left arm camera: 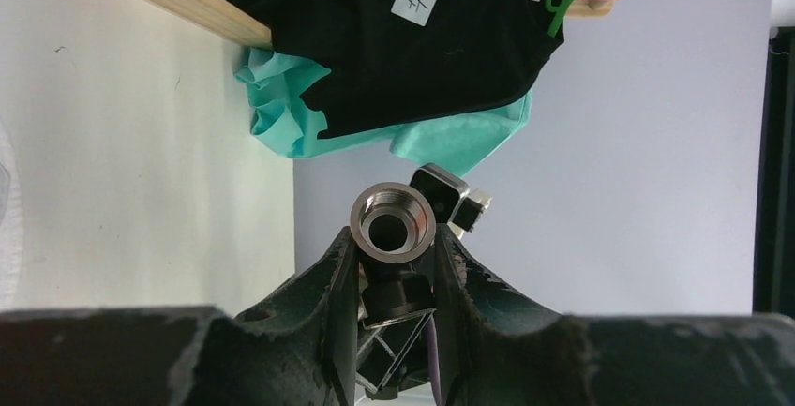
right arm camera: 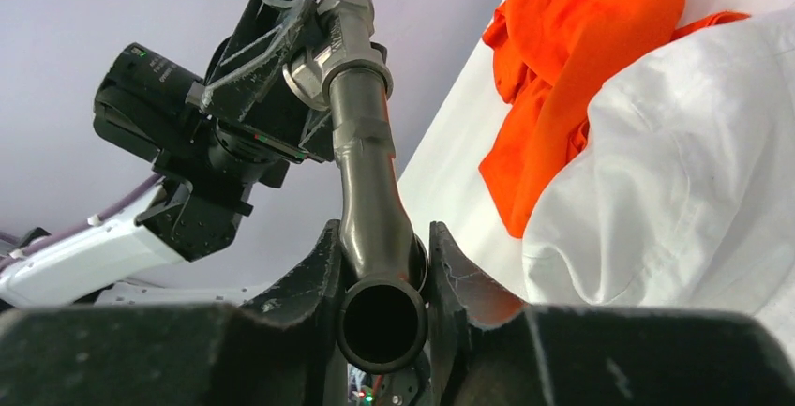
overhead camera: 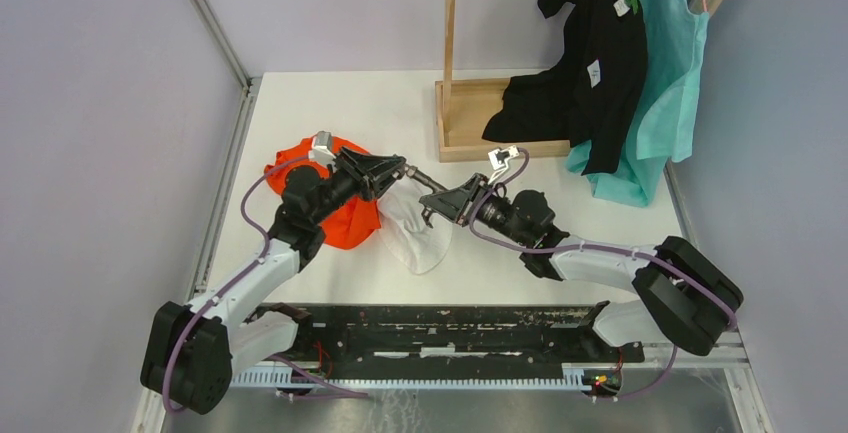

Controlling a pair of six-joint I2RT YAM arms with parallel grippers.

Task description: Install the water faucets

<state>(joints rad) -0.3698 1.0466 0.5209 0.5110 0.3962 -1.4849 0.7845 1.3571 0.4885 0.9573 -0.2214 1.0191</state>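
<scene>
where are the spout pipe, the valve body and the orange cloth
spout pipe (right arm camera: 370, 181), right wrist view, middle of its shaft
valve body (left arm camera: 394, 195), left wrist view, threaded rim
orange cloth (overhead camera: 345, 225), top external view, lower fold

valve body 1 | spout pipe 1 | orange cloth 1 | white cloth 1 | black shirt 1 | teal gown 1 | wooden stand 1

I can read only one sign: a white tag on the black garment bears a scrawled cross-like mark, meaning unclear.
</scene>
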